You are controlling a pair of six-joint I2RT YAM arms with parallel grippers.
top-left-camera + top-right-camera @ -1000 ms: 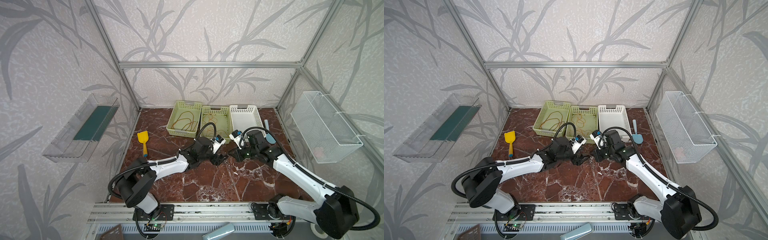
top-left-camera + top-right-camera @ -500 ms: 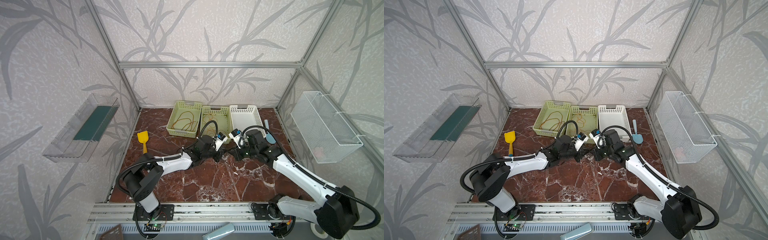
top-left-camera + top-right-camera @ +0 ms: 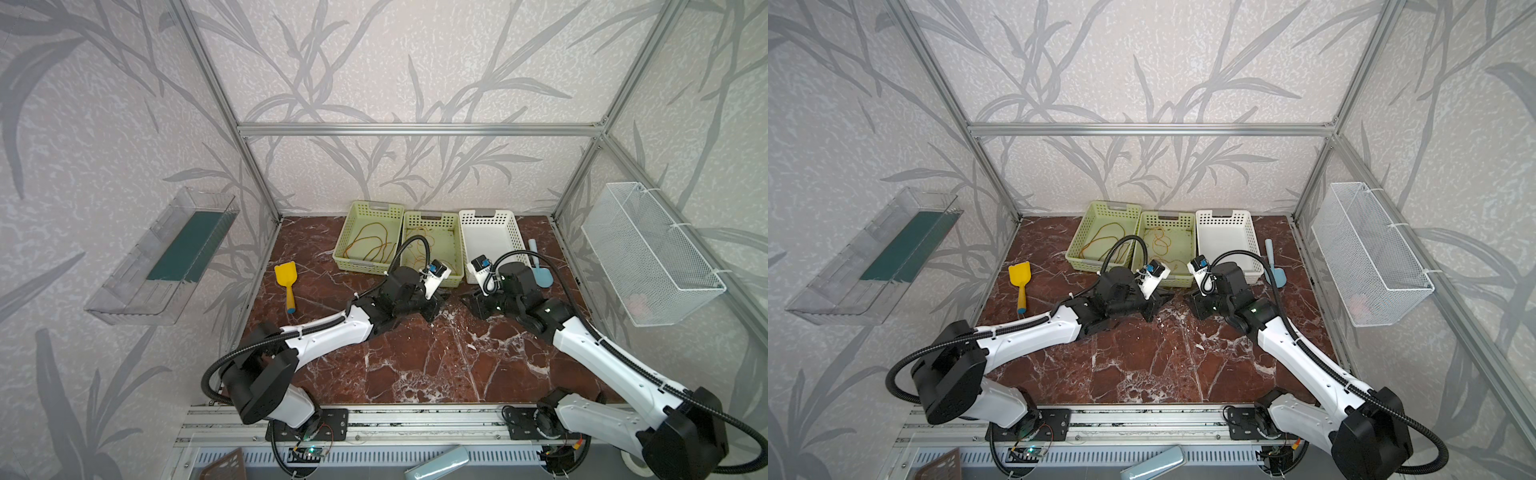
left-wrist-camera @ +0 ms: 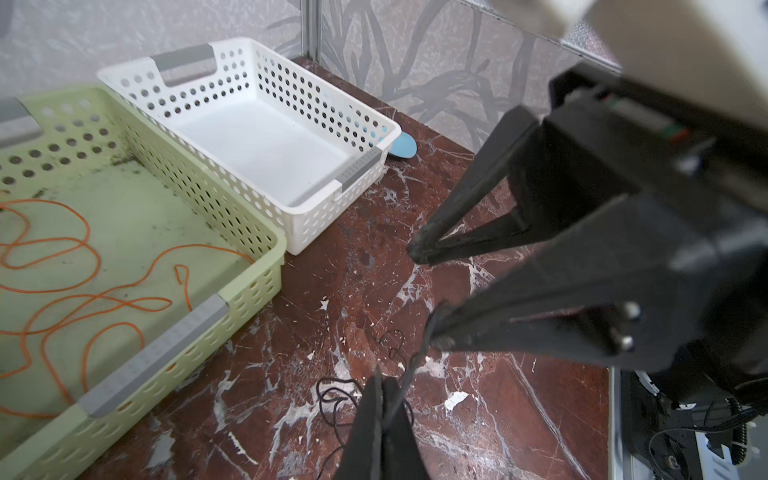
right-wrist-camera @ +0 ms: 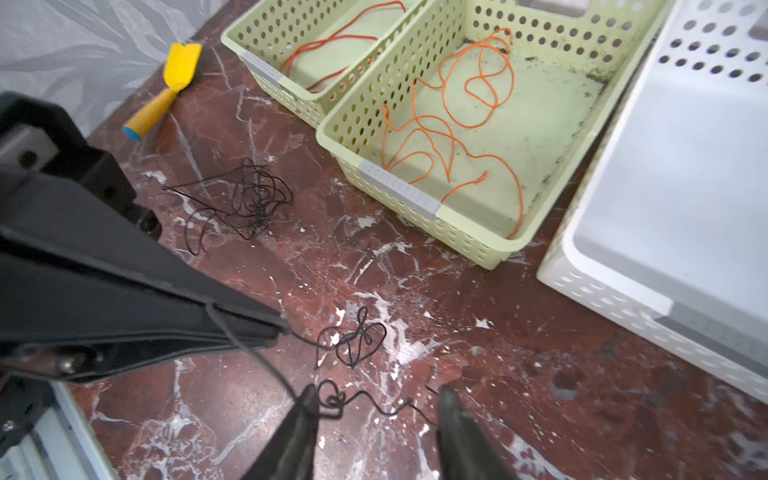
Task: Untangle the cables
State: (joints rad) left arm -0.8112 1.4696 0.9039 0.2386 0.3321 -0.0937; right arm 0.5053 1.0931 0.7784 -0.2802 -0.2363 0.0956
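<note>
Black cable [image 5: 253, 195] in closed left tool [image 4: 382, 388]

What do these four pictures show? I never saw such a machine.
It is a robot: a white-and-black left arm and right arm, each ending in a pincer, on a dark red marble table. Two pictures look down from above; two come from cameras on the wrists. At the back: a pale green perforated plastic basket holding a thin reddish cable, a second green basket holding a thin orange cable, and an empty white perforated basket. A thin black cable lies tangled on the table. The left gripper is shut on it; the right gripper is open.
</note>
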